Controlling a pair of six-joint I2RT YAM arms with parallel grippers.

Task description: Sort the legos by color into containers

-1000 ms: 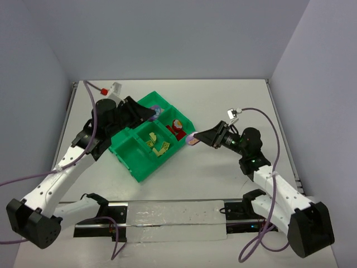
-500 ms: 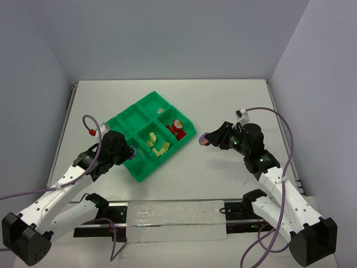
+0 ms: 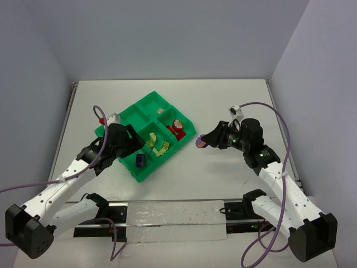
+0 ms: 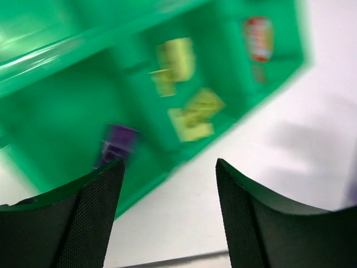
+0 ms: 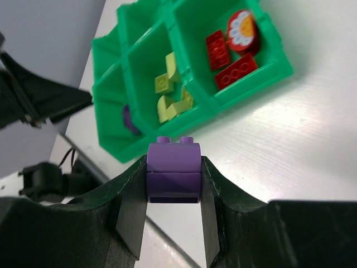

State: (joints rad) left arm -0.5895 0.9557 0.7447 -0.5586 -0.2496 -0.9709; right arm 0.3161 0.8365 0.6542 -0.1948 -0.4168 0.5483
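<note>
The green tray lies left of centre on the table, its containers divided by low walls. One purple lego rests in the nearest compartment. Pale yellow legos fill the middle one, and red legos the right one. My left gripper hovers over the tray's near left side, open, with nothing between its fingers. My right gripper is above the table to the right of the tray, shut on a second purple lego.
A black rail with a clear plate runs along the near edge between the arm bases. Grey walls close in the table on three sides. A small pale piece lies in a back compartment. Purple cables trail from both arms.
My left gripper has gone from shut to open, and a purple lego now lies in the tray's near compartment. The right gripper shifted slightly, still holding its purple lego.
</note>
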